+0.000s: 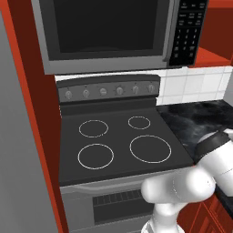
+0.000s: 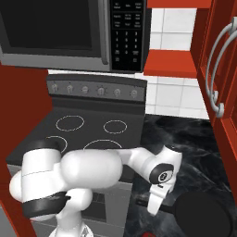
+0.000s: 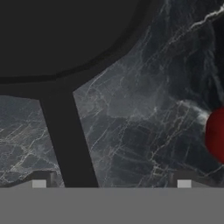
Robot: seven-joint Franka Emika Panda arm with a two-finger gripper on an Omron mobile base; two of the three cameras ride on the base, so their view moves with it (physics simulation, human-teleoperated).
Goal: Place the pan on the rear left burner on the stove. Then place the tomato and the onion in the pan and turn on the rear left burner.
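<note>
The black pan (image 2: 203, 216) lies on the dark marble counter right of the stove (image 2: 92, 134), its long handle (image 2: 141, 202) pointing toward the stove. In the hand view the pan (image 3: 61, 35) is at the top and its handle (image 3: 68, 135) runs down between my fingertips, nearer the left one. My gripper (image 3: 111, 183) hangs open just above the handle, also seen at the arm's end (image 2: 152, 209). The red tomato (image 3: 216, 135) sits on the counter beside the handle. The rear left burner (image 1: 93, 128) (image 2: 70, 123) is dark and bare. The onion is out of view.
A grey microwave (image 1: 104, 32) hangs over the stove, whose back panel carries a row of knobs (image 1: 119, 90). Red cabinets with curved steel handles (image 2: 217, 69) stand at the right. The marble counter (image 2: 185, 139) runs back to a white tiled wall.
</note>
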